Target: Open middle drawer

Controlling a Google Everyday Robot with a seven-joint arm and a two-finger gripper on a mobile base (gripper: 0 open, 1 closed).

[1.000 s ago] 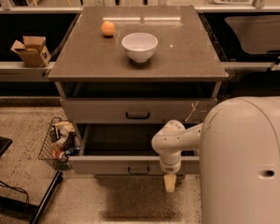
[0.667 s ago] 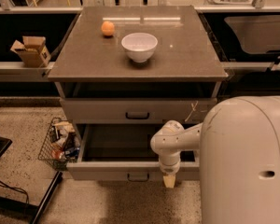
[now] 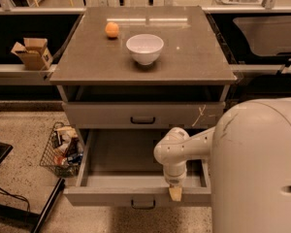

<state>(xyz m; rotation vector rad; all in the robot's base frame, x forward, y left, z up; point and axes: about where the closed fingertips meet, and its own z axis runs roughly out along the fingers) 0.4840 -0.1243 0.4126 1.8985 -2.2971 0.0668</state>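
The middle drawer (image 3: 106,196) is pulled out toward me below the cabinet top. Its grey tray (image 3: 121,152) is open and looks empty. Its small black bar handle (image 3: 142,205) shows at the centre of the plain front. My gripper (image 3: 175,193) hangs from the white arm (image 3: 177,152), its pale tip at the top edge of the drawer front, right of the handle. Above it, the taller drawer front (image 3: 111,114) with a pale crossed mark (image 3: 200,115) is closed.
A white bowl (image 3: 144,47) and an orange (image 3: 112,29) sit on the brown cabinet top (image 3: 194,57). A wire basket (image 3: 60,149) of items stands on the floor left of the drawer. A cardboard box (image 3: 33,52) sits on a left shelf. My white body (image 3: 257,169) fills the right.
The middle drawer has slid further out toward me, and my gripper has moved with its front edge, down in the view.
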